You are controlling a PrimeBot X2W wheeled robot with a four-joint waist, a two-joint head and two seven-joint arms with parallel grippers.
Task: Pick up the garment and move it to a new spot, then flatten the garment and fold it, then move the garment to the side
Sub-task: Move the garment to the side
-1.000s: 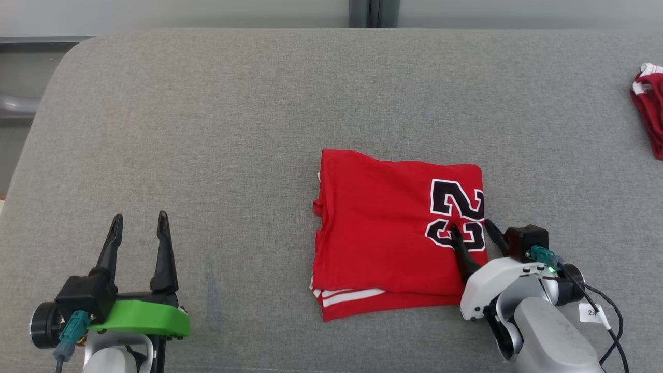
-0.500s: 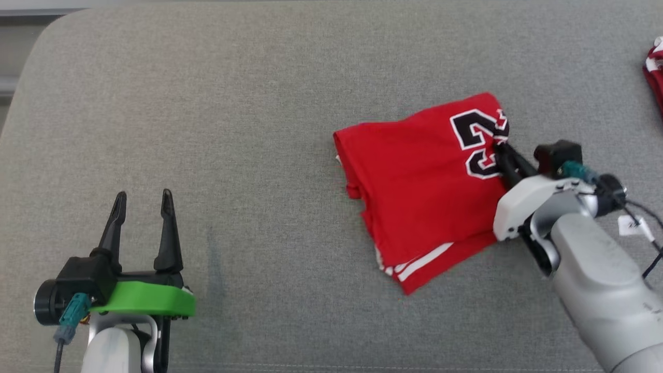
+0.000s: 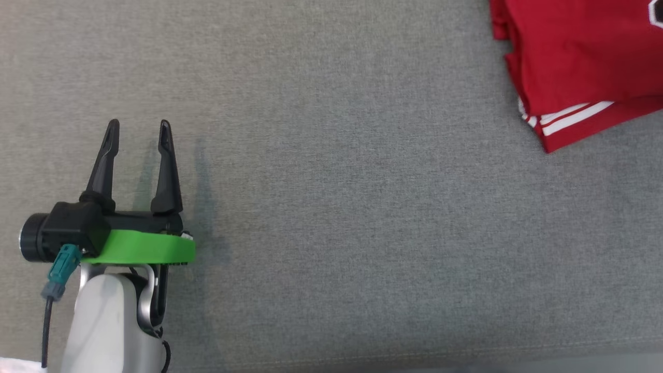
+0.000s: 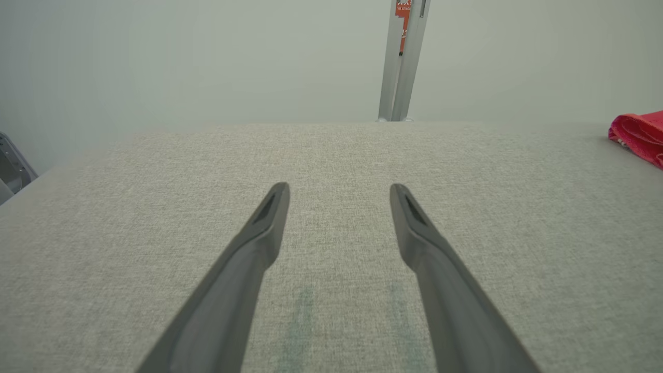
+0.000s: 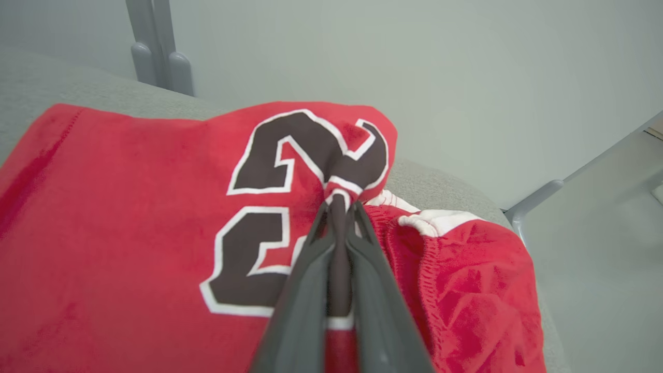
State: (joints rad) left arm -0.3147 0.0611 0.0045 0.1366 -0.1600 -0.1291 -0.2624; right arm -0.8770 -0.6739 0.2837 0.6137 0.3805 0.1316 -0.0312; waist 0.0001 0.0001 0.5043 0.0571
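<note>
The folded red garment (image 3: 580, 62), with white stripes along its hem, lies on the grey padded surface (image 3: 331, 207) at the top right of the head view. In the right wrist view the garment (image 5: 129, 207) shows black numerals outlined in white. My right gripper (image 5: 339, 204) is shut on a pinched fold of it at the numerals. Far to the left of the garment, my left gripper (image 3: 138, 125) stands open just above the surface with nothing between its fingers. Its spread fingers (image 4: 339, 189) point along bare grey cloth.
A second bunched red piece (image 5: 456, 269) with white trim lies against the garment's right side, near the surface's corner. Red fabric (image 4: 639, 132) shows at the right edge of the left wrist view. A grey post (image 4: 404, 57) and a pale wall stand behind.
My right gripper has shut on the garment's right edge and dragged it to the right, up to the other red piece. The head camera has shifted. The left gripper stays open.
</note>
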